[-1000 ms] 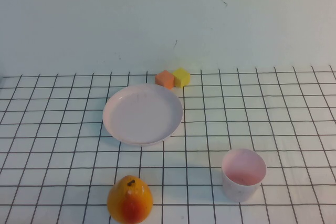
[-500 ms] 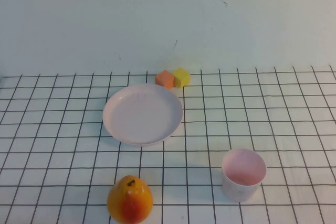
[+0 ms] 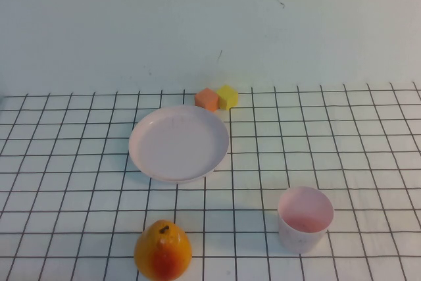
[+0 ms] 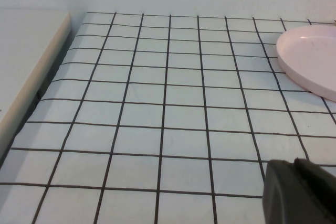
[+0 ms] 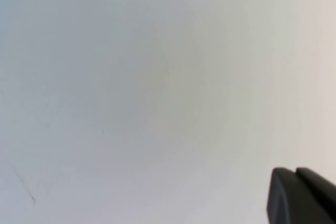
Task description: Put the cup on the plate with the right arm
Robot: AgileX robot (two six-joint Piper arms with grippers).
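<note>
Right tool (image 5: 302, 195) shows only as a dark tip at the edge of its wrist view, fingers pressed together on nothing, facing a blank pale wall; it is absent from the high view, so the right arm sits raised and well back from the counter (image 3: 368, 136). Left tool (image 4: 299, 192) hangs low over the gridded cloth with the plate's rim in sight; its fingers are closed on nothing.

Seen from above, the cup (image 3: 305, 218) stands upright and empty at about four o'clock from the plate (image 3: 178, 143), well apart from it. A pear-like fruit (image 3: 163, 251) lies at six o'clock of the plate, two small blocks (image 3: 217, 98) at one o'clock.

To do the reach well, I judge the tool must open first, then come down around the cup's rim without tipping it.
</note>
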